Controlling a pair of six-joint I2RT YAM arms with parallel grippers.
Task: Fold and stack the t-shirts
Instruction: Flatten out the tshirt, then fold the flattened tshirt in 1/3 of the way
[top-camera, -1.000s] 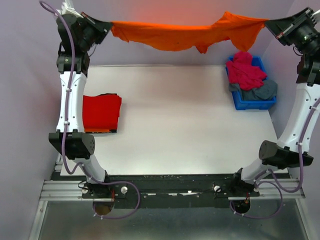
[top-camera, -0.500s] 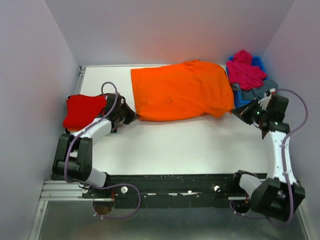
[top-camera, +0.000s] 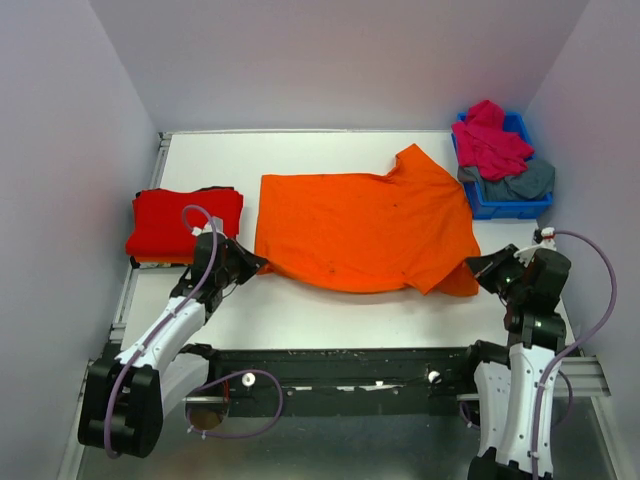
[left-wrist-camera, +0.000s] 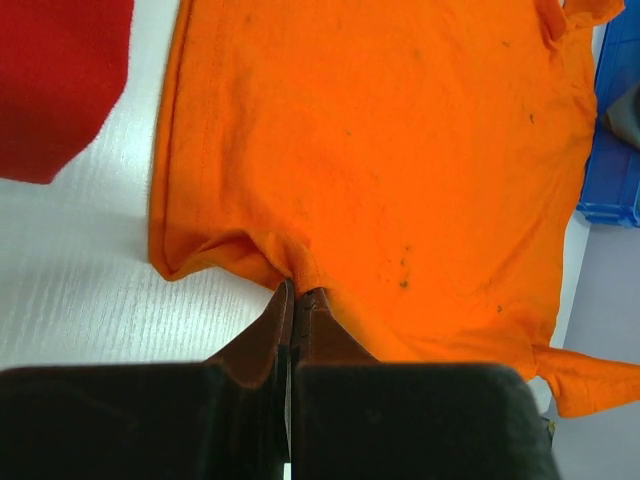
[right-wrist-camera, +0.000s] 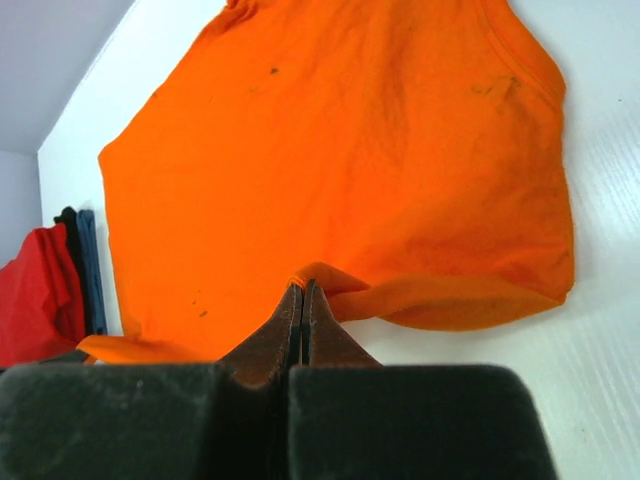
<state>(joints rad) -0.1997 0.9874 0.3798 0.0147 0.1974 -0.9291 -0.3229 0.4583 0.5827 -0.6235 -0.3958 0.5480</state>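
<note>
The orange t-shirt (top-camera: 365, 228) lies spread flat across the middle of the white table (top-camera: 330, 305). My left gripper (top-camera: 258, 263) is shut on its near left edge (left-wrist-camera: 300, 275). My right gripper (top-camera: 472, 265) is shut on its near right edge (right-wrist-camera: 312, 278). A folded red t-shirt (top-camera: 185, 222) lies at the left, over darker folded cloth. The magenta-pink t-shirt (top-camera: 490, 138) and the slate grey-blue t-shirt (top-camera: 520, 183) lie heaped in the blue bin (top-camera: 505, 205) at the back right.
The bin's blue wall shows at the right edge of the left wrist view (left-wrist-camera: 612, 140). Grey walls close in the table at the left, back and right. The black rail (top-camera: 340, 372) with the arm bases runs along the near edge.
The orange t-shirt, held stretched in the air one second ago, has come down and been pulled toward the near edge. It now lies flatter. Both arms have drawn back toward their bases.
</note>
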